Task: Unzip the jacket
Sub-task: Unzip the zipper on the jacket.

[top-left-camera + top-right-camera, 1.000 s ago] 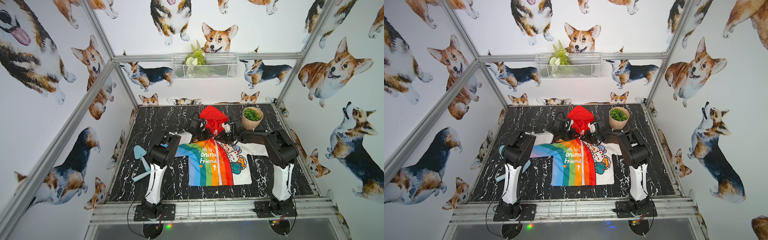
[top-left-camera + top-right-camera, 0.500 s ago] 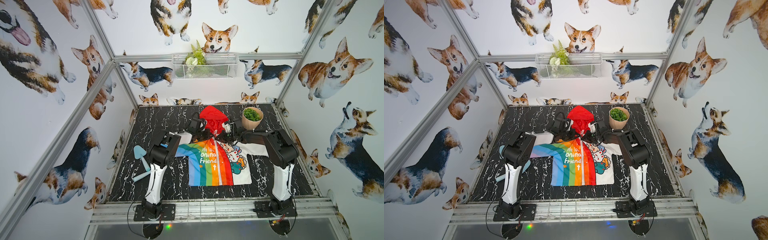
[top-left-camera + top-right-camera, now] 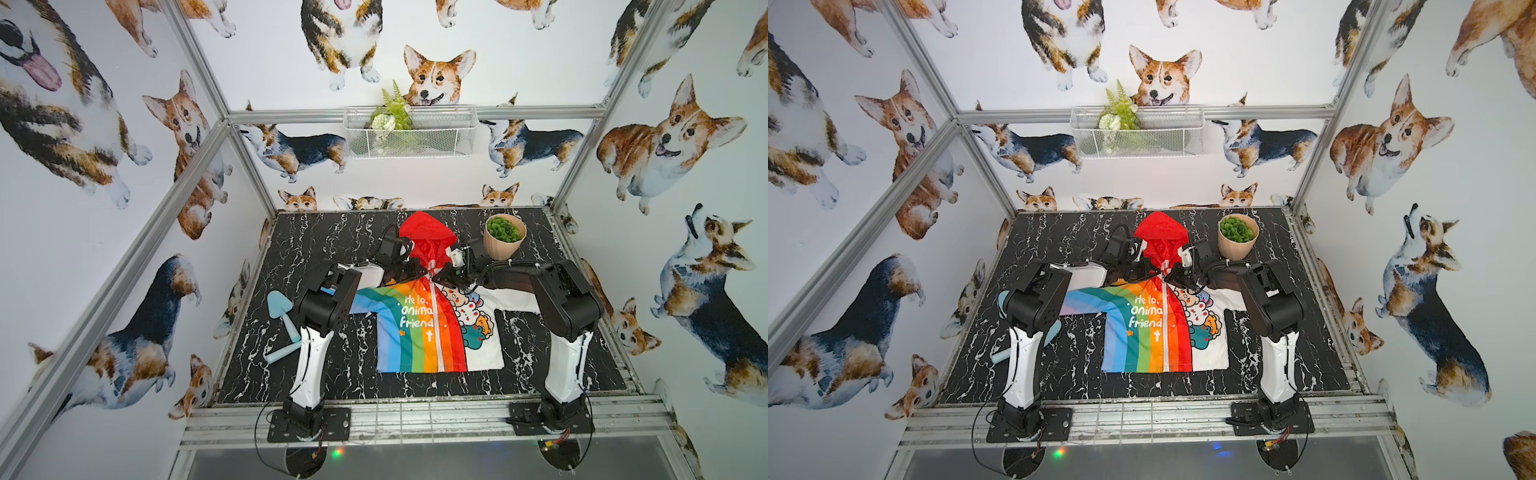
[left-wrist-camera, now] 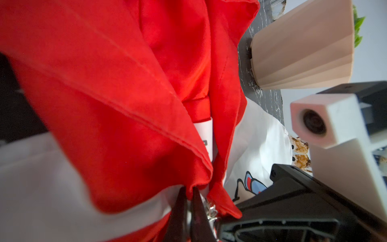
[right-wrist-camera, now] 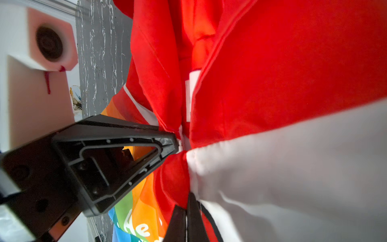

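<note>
jacket [image 3: 405, 332]: flat at centre of surface [image 3: 316, 249], hood [image 3: 426, 237] at 12 o'clock, hem at 6; zip [image 3: 436, 332] done up down the front.
left end effector [image 4: 189, 196]: jaws pinched tight on collar fabric beside the zip top, rainbow side.
right end effector [image 5: 187, 201]: jaws pinched tight on collar fabric, white side, just beside the left one.
plant pot [image 3: 504, 245]: 2 o'clock of the hood, apart.

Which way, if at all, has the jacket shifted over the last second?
No. In both top views the hem of the jacket lies just as far from the table's front edge, and its red hood as close to the plant pot.
</note>
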You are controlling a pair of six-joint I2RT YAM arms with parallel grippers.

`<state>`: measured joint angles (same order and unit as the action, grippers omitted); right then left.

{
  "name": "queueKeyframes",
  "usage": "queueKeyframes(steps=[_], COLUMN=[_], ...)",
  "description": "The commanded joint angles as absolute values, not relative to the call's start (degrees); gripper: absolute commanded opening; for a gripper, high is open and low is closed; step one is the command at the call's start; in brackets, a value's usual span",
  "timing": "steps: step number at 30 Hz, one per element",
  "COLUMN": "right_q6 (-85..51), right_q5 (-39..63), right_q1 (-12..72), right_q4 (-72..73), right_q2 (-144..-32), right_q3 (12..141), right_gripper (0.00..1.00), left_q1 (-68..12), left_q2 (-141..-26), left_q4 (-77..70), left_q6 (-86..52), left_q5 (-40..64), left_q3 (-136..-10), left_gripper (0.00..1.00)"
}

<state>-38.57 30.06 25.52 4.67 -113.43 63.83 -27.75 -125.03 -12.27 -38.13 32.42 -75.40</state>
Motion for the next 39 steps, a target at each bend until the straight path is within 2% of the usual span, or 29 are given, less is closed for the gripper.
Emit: queueKeyframes(steps=[1, 12, 39], right_q6=[-36.45, -33.53, -33.84], right_q5=[27.38, 23.21, 23.20], right_q1=[25.84, 27.50, 29.25], right_q4=[-0.70, -8.45, -7.65], right_q2=[-113.47, -114.59, -109.51], right_q3=[64.20, 67.36, 58.59], right_gripper=[0.00, 0.00, 0.00], left_q1=[-27.25, -27.15, -26.48], left_q2=[-124.67, -124.98, -125.33], left_q4=[-11.87, -11.56, -11.08], left_q6=[-37.65, -37.49, -37.71], left_q5=[30.94, 30.77, 29.47], left_q3=[-75.43, -75.67, -75.50], left_gripper=[0.00, 0.00, 0.00])
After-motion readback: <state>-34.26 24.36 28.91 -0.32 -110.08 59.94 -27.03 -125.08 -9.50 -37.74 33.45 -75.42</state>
